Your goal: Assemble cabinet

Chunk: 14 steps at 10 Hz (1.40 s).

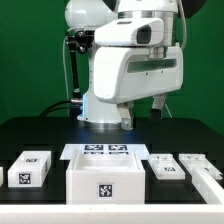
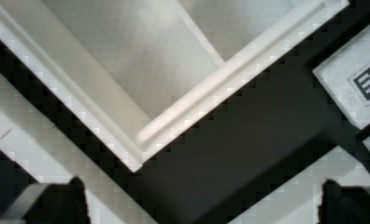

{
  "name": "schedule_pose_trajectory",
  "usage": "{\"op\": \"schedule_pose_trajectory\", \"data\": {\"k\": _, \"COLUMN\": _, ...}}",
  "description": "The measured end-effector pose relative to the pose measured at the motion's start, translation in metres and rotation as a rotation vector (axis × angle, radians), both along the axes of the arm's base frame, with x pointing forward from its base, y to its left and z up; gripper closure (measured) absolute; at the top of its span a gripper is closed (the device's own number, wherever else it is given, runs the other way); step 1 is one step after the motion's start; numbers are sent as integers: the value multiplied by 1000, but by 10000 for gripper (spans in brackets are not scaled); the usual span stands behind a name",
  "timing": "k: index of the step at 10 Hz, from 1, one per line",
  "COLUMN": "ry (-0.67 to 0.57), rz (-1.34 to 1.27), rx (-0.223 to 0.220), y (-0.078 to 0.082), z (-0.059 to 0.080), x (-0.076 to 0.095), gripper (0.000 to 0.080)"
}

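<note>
Exterior view, read from its left to its right: a small white tagged block (image 1: 28, 168) lies at the left on the black table (image 1: 30, 135). At the centre front sits the cabinet body (image 1: 105, 182), a large white box with one tag on its near face. The marker board (image 1: 105, 152) lies flat just behind it. To the right, two flat white panels (image 1: 165, 166) and (image 1: 205, 172) lie close beside each other and near the body. The gripper (image 1: 144, 112) hangs above the centre, well clear of everything, its fingers spread wide and holding nothing. In the wrist view you look down on a white corner of what seems to be the cabinet body (image 2: 155, 120), with a tagged part (image 2: 363, 85) beside it. Your risks, as a judgement: the parts at the right are crowded, so a descent there may nudge a neighbour or the body and spoil alignment. If you come down off-centre on a wall edge, a finger may land on the rim instead of straddling it. A flat panel may slip or tilt when pinched
</note>
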<state>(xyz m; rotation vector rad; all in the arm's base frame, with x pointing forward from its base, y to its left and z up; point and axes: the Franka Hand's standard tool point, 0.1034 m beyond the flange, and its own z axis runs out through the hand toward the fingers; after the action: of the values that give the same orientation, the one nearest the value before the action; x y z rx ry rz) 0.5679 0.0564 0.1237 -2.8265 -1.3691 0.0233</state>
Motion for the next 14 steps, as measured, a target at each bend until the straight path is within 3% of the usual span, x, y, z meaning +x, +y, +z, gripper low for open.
{"op": "schedule_pose_trajectory", "data": {"k": 4, "ry": -11, "rz": 19, "rx": 3, "y": -1, "z": -2, "x": -2, "gripper": 150}}
{"op": "schedule_pose_trajectory", "data": {"k": 8, "ry": -42, "rz": 207, "rx": 1, "y": -18, "z": -13, "x": -54, "gripper": 150}}
{"op": "schedule_pose_trajectory", "data": {"k": 14, "ry": -78, "rz": 303, "rx": 1, "y": -23, "z": -19, "x": -58, "gripper": 150}}
